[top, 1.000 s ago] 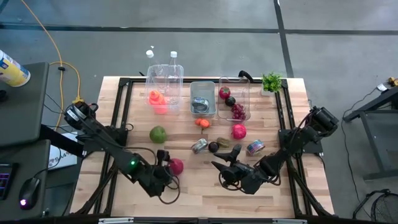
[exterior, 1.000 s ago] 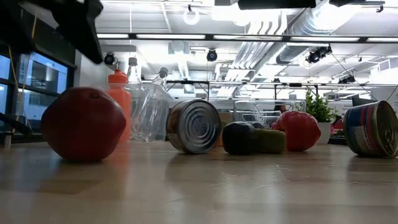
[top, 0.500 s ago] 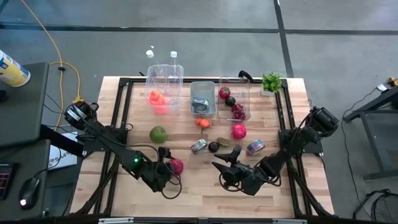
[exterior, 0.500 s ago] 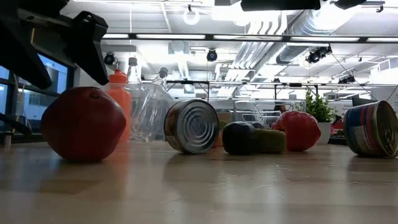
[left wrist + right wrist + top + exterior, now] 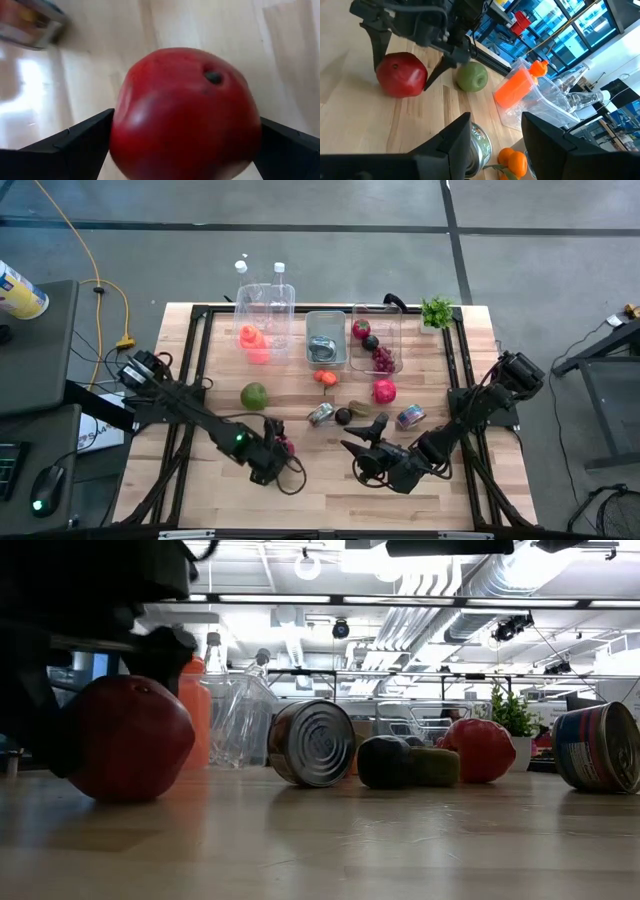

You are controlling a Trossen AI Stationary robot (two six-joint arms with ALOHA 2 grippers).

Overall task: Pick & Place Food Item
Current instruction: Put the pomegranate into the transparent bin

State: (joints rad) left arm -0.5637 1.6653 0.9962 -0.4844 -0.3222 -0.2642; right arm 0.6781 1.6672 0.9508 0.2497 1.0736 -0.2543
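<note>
Red round pomegranate-like fruit [image 5: 185, 112] rests on the pale wooden tabletop [image 5: 310, 480], between the spread jaws of the left gripper [image 5: 278, 448], ungrasped. Clear plastic bins hold a metal can [image 5: 321, 348] and dark red fruits [image 5: 381, 358]. Right gripper [image 5: 362, 448] hovers nearby, jaws partly parted, empty. Behind: ceiling lights, ductwork.

I can't read any text, label or number on the cans, bottles or anything else here.

The wooden table [image 5: 300, 480] carries a red apple [image 5: 130, 740], green apple [image 5: 254, 395], cans [image 5: 312, 743] and bins [image 5: 326, 338].
</note>
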